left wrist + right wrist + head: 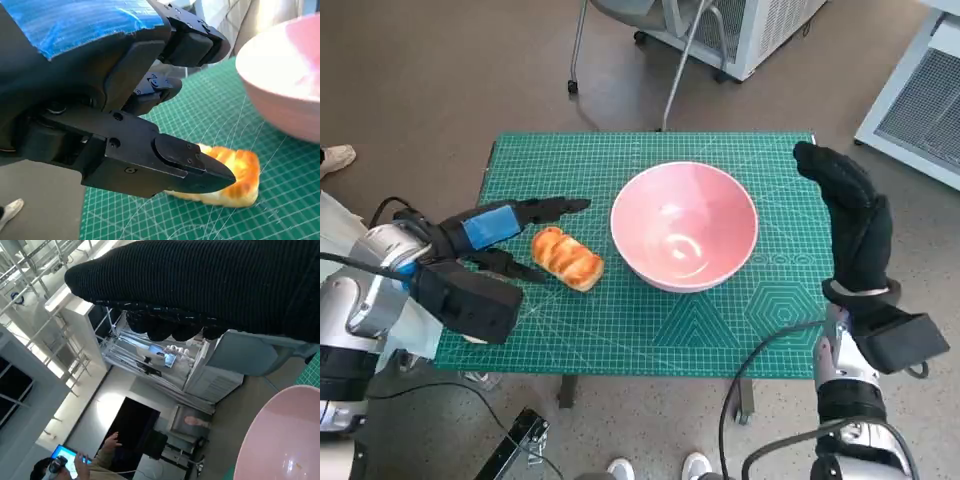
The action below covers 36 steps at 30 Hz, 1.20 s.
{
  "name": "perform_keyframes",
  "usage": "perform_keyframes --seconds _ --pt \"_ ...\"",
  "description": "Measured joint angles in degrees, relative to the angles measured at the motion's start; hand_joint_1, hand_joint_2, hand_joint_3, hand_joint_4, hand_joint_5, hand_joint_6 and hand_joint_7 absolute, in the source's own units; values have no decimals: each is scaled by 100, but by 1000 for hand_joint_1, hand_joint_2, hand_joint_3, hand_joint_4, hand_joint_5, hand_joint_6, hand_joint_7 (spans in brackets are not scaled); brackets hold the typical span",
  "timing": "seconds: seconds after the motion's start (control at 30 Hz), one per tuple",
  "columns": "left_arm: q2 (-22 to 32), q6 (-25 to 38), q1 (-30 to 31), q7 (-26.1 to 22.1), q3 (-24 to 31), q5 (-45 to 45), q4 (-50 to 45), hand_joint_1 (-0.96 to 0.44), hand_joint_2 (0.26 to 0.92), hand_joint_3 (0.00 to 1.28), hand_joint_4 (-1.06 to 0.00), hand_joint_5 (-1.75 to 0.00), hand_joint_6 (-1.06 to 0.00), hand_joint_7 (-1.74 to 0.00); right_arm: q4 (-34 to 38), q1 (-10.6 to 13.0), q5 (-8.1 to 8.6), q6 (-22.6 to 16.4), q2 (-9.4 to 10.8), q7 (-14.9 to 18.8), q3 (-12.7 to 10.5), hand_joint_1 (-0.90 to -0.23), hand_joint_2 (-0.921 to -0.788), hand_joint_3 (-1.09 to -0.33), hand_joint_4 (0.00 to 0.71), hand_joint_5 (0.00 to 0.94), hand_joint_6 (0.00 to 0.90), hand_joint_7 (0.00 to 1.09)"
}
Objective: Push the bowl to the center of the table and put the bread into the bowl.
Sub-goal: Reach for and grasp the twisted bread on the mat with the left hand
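Left hand (490, 228) hovering by bread (566, 257)

No text, label, brand or number can be read — the green cutting mat (620, 330) bears only pale grid lines and geometric figures, no legible print.

Brown floor (440, 70) — white cabinets (760, 30) behind.

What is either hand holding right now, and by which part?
Nothing is held. The left hand has its fingers spread near the bread without closing on it; the right hand stands open beside the bowl.
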Motion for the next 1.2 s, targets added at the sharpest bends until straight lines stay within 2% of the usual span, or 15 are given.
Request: perform_keyframes --seconds 0.2,0.47,0.7,0.83,1.2 --pt "-18 120 -1 -32 -138 112 59 -17 781 0 -136 -12 -284 -24 -8 2 -1 4 4 -10 3 -658 -921 -736 392 14 166 644" --pt "-118 170 -61 68 -372 426 200 -54 783 1 -233 -24 -350 -34 -121 20 4 40 41 -19 15 -686 -921 -747 400 15 168 642" --pt "-305 103 -264 468 -789 992 588 -64 789 2 -342 -27 -432 -43 -268 91 26 136 63 -19 23 -704 -921 -786 404 13 172 650" --pt "-442 20 -476 739 -1100 1380 943 -61 794 4 -396 -24 -480 -43 -308 112 105 189 65 -19 23 -706 -921 -795 405 13 173 653" --pt "-901 -166 -1175 1446 -1706 1900 2046 -40 853 23 -529 -33 -625 -68 -461 180 185 243 87 -18 37 -707 -921 -815 407 11 172 657"
